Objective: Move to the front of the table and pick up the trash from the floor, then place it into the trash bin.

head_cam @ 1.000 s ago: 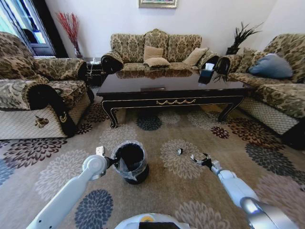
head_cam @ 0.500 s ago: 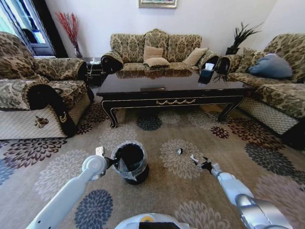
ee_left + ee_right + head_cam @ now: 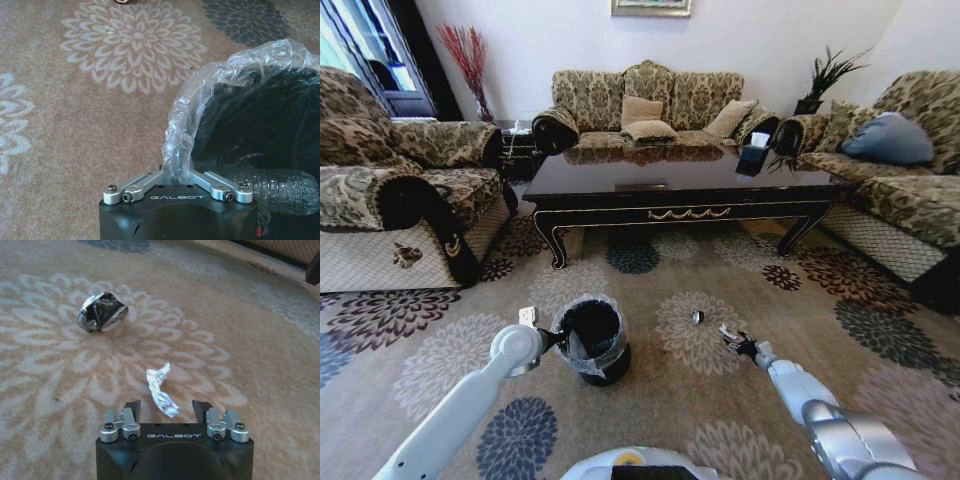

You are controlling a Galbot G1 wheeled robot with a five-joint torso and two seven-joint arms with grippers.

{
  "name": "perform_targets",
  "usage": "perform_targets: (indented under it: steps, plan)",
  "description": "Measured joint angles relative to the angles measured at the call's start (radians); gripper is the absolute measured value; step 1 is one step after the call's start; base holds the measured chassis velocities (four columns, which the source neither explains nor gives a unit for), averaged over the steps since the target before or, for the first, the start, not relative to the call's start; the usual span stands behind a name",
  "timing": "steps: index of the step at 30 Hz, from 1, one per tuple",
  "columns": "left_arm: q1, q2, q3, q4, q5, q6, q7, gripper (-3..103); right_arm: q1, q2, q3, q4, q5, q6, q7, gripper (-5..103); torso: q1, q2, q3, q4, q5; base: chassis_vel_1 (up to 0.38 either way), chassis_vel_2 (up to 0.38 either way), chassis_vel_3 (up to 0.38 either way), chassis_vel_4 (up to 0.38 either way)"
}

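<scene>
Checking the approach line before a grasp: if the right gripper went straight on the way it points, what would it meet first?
Most likely the crumpled white scrap, lying on the carpet between the open fingers of the right gripper. The dark round piece lies farther on and off to one side.

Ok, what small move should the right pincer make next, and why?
Probably ease down and close on the white scrap. The right pincer is open with the scrap lying between its fingertips on the carpet, while the left pincer holds the bin by its liner.
</scene>
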Motion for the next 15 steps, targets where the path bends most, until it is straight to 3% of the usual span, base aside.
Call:
perform_targets:
  steps: [15]
  plan:
    - [0.002, -0.008, -0.004, 0.000, 0.006, 0.000, 0.006, 0, 0.016, 0.012, -0.001, -0.009, -0.069, -0.023, 0.008, 53, 0.000, 0.000, 0.000, 0.0001, 0.0001, 0.000, 0.000, 0.000, 0.000]
